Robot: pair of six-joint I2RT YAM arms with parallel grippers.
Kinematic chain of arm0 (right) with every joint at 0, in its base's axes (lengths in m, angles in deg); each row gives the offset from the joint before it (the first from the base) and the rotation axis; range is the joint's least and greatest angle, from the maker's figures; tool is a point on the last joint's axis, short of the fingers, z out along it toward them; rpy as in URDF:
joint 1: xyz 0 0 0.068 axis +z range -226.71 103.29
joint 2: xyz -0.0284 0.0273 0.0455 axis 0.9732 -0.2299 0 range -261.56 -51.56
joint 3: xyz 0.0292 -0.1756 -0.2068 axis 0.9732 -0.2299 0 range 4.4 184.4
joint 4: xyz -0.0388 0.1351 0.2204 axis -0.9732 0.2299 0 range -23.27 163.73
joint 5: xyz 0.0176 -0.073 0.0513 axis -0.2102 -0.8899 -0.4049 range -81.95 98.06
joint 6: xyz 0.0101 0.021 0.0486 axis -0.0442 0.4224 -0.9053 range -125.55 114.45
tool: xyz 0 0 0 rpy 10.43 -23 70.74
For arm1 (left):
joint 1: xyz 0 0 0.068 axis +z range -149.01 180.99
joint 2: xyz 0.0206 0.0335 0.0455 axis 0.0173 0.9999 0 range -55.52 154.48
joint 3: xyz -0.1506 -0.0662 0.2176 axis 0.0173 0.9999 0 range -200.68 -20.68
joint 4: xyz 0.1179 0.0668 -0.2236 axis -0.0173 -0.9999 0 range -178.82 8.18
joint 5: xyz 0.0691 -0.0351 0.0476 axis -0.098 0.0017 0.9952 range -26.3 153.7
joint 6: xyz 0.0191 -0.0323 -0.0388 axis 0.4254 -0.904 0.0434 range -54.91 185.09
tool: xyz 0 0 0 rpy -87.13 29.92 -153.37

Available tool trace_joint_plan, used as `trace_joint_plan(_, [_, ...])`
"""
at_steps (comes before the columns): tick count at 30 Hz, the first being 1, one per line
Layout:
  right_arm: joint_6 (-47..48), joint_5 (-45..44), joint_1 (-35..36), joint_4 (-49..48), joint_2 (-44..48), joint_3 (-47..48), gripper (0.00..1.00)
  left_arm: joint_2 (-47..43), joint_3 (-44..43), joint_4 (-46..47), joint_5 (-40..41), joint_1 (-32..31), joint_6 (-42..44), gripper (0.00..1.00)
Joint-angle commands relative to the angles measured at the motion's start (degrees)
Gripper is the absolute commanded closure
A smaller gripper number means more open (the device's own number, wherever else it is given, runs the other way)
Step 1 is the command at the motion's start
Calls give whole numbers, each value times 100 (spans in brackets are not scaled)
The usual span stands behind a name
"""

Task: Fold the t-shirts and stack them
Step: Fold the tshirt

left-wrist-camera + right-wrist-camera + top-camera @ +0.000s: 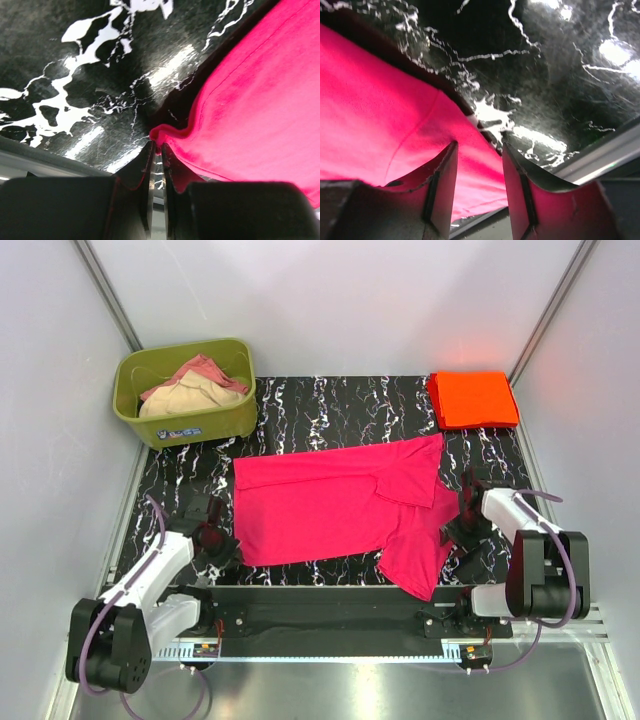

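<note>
On the black table with white veins point(330, 405), seen from the near edge and going from left to right:

- In the far left corner stands a green tub point(186, 426). Some clothes point(190, 390) lie in it, one beige and one of a dull pink colour.
- At the near left, the left pincer point(213, 537) is low over the table, at the near left corner of the pink t-shirt point(330, 505). In the left wrist view its two fingers point(148, 170) stand almost together, with only a thin slit between them. A small bunched fold of the pink cloth sits between their tips, so it has hold of that corner.
- The pink t-shirt lies partly folded across the middle of the table, its length going from left to right. At its right end one part hangs towards the near edge of the table, and a seam runs across the cloth there.
- At the near right, the right pincer point(463, 512) is just beside the right edge of the pink t-shirt. In the right wrist view its fingers point(445, 175) stand clearly apart, about half open. The edge of the pink cloth passes under the gap, but the fingers do not press on it and they hold nothing.
- In the far right corner lies the orange t-shirt point(473, 398), folded into a neat rectangle, well apart from the pink one.
</note>
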State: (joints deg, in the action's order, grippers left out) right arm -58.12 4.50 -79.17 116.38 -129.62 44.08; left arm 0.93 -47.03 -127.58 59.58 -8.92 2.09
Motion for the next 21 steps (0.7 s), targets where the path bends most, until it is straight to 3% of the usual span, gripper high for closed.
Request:
trace_joint_plan(1, [-200, -295, -27, -254, -165, 136, 53, 112, -230, 216, 17, -11, 95, 88])
trace_joint_plan(5, [-446, -251, -27, -429, -253, 110, 59, 183, -327, 251, 8, -2, 139, 89])
trace_joint_plan(9, [-745, -58, -27, -710, -376, 5, 78, 244, -406, 252, -19, -2, 192, 89])
trace_joint_plan(12, [-737, -75, -27, -676, -341, 39, 84, 262, -441, 252, -19, 7, 227, 90])
trace_joint_plan(19, [-711, -85, -27, 229, -201, 163, 93, 323, -468, 260, -27, 77, 332, 93])
trace_joint_plan(21, [-413, 161, -27, 282, -78, 154, 98, 332, -529, 243, -19, 103, 481, 100])
